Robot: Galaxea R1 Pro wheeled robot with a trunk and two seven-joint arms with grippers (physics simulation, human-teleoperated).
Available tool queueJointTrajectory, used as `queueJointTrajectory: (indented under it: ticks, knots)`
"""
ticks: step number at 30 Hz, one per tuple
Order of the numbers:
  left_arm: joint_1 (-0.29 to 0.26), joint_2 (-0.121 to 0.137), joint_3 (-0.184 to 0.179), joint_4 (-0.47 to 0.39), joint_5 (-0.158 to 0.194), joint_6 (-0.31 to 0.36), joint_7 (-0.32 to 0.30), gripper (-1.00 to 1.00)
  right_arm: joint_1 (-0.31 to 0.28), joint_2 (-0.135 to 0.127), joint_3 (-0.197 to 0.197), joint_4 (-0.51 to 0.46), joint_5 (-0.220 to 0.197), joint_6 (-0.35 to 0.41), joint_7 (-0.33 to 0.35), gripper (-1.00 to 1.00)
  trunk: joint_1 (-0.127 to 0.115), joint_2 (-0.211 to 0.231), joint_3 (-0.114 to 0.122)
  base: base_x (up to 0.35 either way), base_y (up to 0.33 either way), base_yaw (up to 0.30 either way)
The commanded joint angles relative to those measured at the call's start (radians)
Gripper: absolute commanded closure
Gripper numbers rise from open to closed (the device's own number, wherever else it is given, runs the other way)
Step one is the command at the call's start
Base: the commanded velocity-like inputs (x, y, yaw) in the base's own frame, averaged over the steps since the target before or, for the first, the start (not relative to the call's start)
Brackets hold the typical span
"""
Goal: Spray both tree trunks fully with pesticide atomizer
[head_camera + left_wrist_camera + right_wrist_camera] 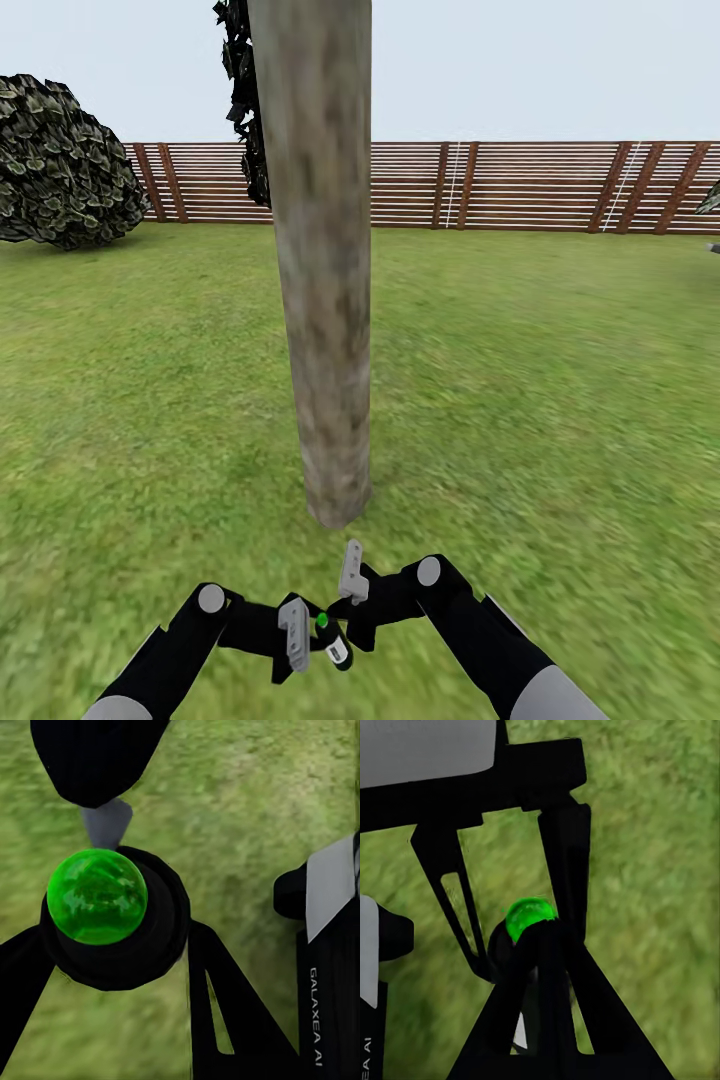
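Observation:
A thick mottled grey-brown tree trunk [320, 300] rises from the lawn straight ahead, its base just beyond my hands. Pesticide is out of view. My left gripper [300, 640] is shut on the pesticide atomizer [337, 652], a dark bottle with a green spot. In the left wrist view the atomizer [165, 926] sits between both black fingers, its pale label beyond it. My right gripper [352, 600] is shut, fingers together, with its tips [540, 937] right at the atomizer's green spot [529, 916]. The left fingers [566, 855] straddle the bottle there.
Green lawn [560, 400] spreads on all sides. A brown slatted fence [520, 185] closes the far edge. A round dark bush [60, 165] stands at the far left. Ragged dark foliage [240, 100] hangs behind the trunk.

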Motion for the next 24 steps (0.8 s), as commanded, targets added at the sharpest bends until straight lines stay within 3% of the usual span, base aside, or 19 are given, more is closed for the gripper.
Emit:
queueJointTrajectory:
  ticks: [1, 5, 7, 9, 12, 14, 17, 20, 22, 24]
  knots:
    - [0.000, 0.000, 0.000, 0.000, 0.000, 0.001, -0.008, 1.00, 0.000, 0.000, 0.000, 0.000, 0.000, 0.000, 0.000, 1.00, 0.000, 0.000, 0.000, 0.000, 0.000, 0.000]
    - [0.000, 0.002, 0.000, 0.001, -0.006, 0.002, -0.011, 1.00, 0.000, 0.000, 0.000, 0.000, 0.000, 0.000, 0.000, 1.00, 0.000, 0.000, 0.000, 0.000, 0.000, 0.000]
    - [-0.001, 0.016, 0.001, 0.001, -0.010, 0.003, -0.006, 1.00, 0.000, 0.000, 0.000, 0.000, 0.000, 0.000, 0.000, 1.00, 0.000, 0.000, 0.000, 0.000, 0.000, 0.000]
    - [-0.001, 0.033, 0.002, 0.001, -0.020, 0.006, -0.002, 1.00, 0.000, 0.000, 0.000, 0.000, 0.000, 0.000, 0.000, 1.00, 0.000, 0.000, 0.000, 0.000, 0.000, 0.000]
    - [0.000, 0.080, 0.007, 0.002, -0.070, 0.041, 0.003, 1.00, 0.000, 0.000, 0.000, 0.000, 0.000, 0.000, 0.000, 1.00, 0.000, 0.000, 0.000, 0.000, 0.000, 0.000]
    - [0.001, 0.092, 0.014, 0.005, -0.079, 0.054, 0.012, 1.00, 0.000, 0.000, 0.000, 0.000, 0.000, 0.000, 0.000, 1.00, 0.000, 0.000, 0.000, 0.000, 0.000, 0.000]
    - [0.005, 0.097, 0.060, 0.012, -0.085, 0.062, 0.052, 1.00, 0.000, 0.000, -0.002, 0.000, 0.000, 0.000, -0.003, 1.00, 0.000, 0.000, 0.000, 0.000, 0.000, 0.000]
    - [0.012, 0.090, 0.139, 0.015, -0.084, 0.077, 0.124, 1.00, 0.000, 0.000, -0.007, -0.001, -0.001, 0.001, -0.022, 1.00, 0.000, 0.000, 0.000, 0.000, 0.000, 0.000]
    - [0.013, 0.088, 0.188, 0.015, -0.079, 0.145, 0.166, 1.00, 0.000, 0.001, -0.020, -0.002, -0.003, 0.002, -0.127, 1.00, 0.000, 0.000, 0.000, 0.000, 0.000, 0.000]
    - [0.014, 0.087, 0.229, 0.015, -0.074, 0.204, 0.200, 1.00, 0.000, 0.002, -0.063, -0.001, -0.007, 0.003, -0.226, 1.00, 0.000, 0.000, 0.000, 0.000, 0.000, 0.000]
